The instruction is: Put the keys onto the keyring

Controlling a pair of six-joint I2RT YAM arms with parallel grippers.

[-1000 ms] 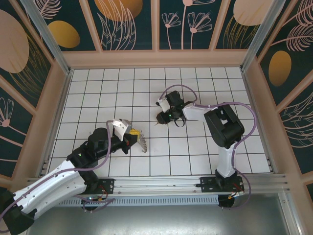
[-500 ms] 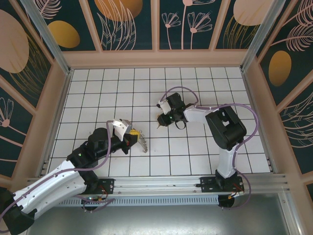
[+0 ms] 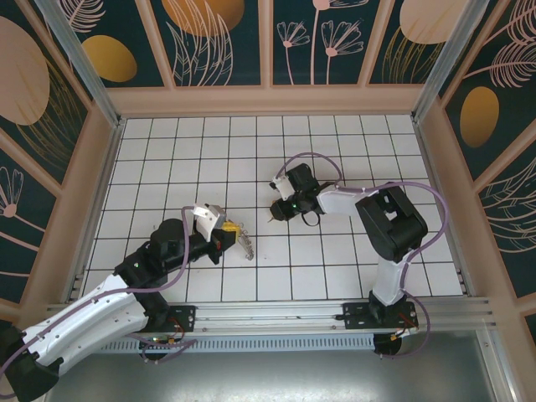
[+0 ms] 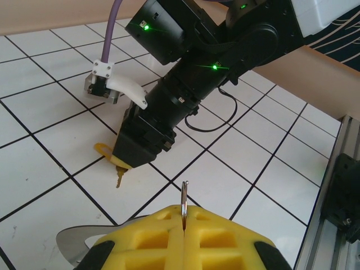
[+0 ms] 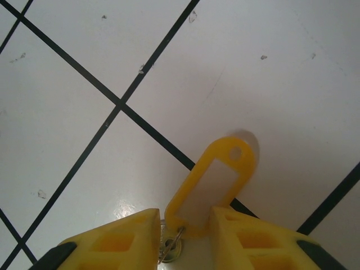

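**Left claw clamped on the wire ring, right claw straddling a yellow tag**

The counter is a glossy white tiled surface crossed by thin dark grid lines.

The right claw points down at it, its blocky yellow fingertips apart. A flat, rounded yellow plastic tag with a pale window and a small round eyelet lies in the gap and runs out past the tips. I cannot tell whether the fingers squeeze the tag. At the tag's inner end, against one finger, a tiny split ring carries a slim pale-gold key.

The left claw has its ribbed yellow pads pressed together on the keyring, a thin metal wire standing edge-on from the seam. Just beyond its tips, the keyring forms a long silvery loop strung with small rings.
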